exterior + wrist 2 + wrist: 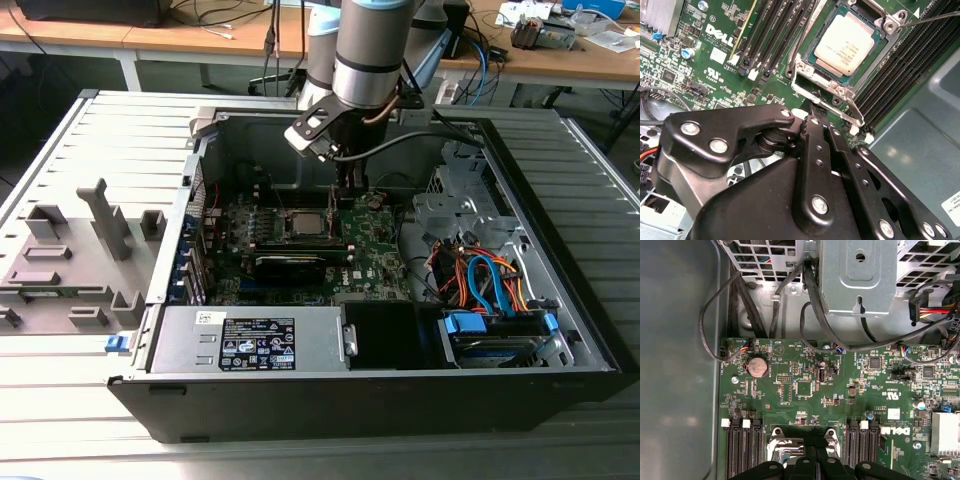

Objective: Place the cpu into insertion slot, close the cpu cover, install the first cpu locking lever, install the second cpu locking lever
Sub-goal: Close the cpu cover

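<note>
The silvery square cpu [847, 42] sits beside the raised grey metal cpu cover [837, 85]. The black claw [812, 105], pressed together, is at the raised cpu cover. Best to push squarely, lest it slip.

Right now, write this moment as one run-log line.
cpu: silvery square metal chip seated | cover: silver-grey metal frame raised beside it | arm: black gripper at frame's edge

wooden desks [180, 40] at back | grey slatted table [60, 390] | cables [225, 15] on desk

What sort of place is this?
Likely a robotics or electronics lab: an open computer case lies on a slatted table, a robot arm reaches in, and wooden desks stand behind.
</note>
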`<move>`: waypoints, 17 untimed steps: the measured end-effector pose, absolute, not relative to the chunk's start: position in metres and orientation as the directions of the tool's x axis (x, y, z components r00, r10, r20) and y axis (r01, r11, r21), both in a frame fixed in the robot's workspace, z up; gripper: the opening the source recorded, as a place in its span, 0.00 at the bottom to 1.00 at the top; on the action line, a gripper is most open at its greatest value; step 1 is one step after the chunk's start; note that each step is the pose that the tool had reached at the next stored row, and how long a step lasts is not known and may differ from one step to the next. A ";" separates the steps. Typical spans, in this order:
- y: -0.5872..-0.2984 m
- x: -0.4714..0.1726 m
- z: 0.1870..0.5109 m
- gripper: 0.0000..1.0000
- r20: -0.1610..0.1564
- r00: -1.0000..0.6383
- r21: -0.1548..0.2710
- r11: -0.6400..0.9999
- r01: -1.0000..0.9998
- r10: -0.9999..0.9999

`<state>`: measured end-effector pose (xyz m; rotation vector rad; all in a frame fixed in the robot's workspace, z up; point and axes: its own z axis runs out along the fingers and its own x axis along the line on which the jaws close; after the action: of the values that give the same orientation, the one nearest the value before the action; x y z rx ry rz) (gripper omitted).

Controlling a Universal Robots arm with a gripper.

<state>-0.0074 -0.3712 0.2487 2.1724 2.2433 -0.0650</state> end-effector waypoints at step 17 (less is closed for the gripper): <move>-0.371 -0.023 0.243 0.11 -0.042 -0.035 -0.017 0.034 0.999 0.999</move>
<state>-0.0228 -0.3713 0.2433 2.1695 2.2460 -0.0651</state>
